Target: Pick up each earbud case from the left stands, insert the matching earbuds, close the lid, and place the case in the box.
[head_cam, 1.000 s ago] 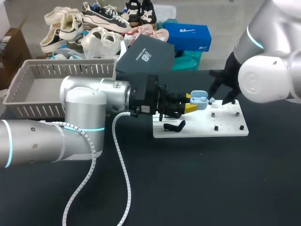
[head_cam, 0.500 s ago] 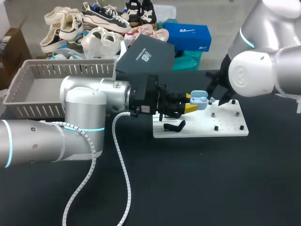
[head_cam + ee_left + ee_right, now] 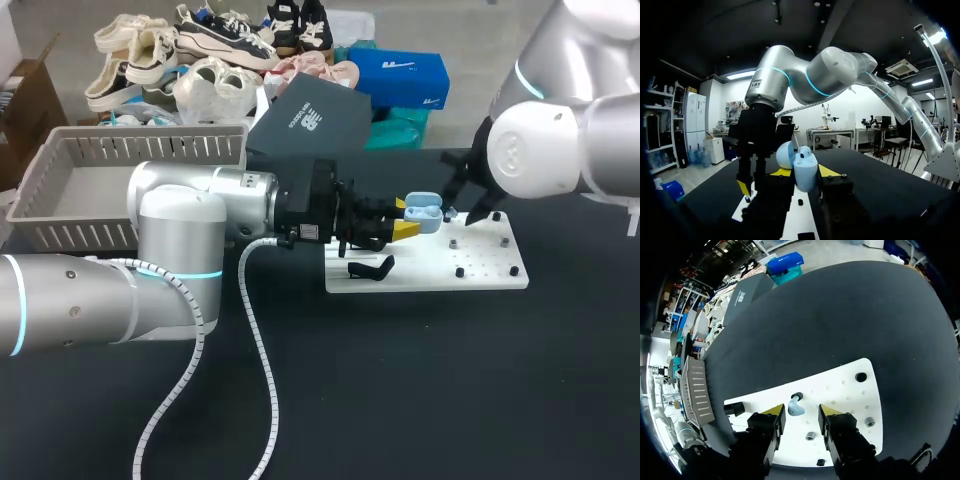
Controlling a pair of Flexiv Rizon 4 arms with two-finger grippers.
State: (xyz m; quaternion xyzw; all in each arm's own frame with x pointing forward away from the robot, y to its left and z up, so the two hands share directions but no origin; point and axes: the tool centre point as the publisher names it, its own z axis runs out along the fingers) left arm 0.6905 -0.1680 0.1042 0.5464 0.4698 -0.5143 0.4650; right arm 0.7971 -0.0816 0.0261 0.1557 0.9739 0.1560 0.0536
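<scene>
Our left jaws pinch the light-blue earbud case (image 3: 424, 212) from two sides, its lid open, just above the white board (image 3: 490, 272) on the table (image 3: 400, 400). Our right jaws stand spread over the white board's far edge, and a light-blue earbud (image 3: 795, 408) lies on it just ahead of their gap. The grey box (image 3: 80, 150) sits well apart, far left.

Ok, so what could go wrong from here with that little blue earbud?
The earbud is small, resting on the white board just ahead of the open right gripper; an off-centre close might flick it away. The left gripper holds the open case close by; the right gripper could bump its lid.
</scene>
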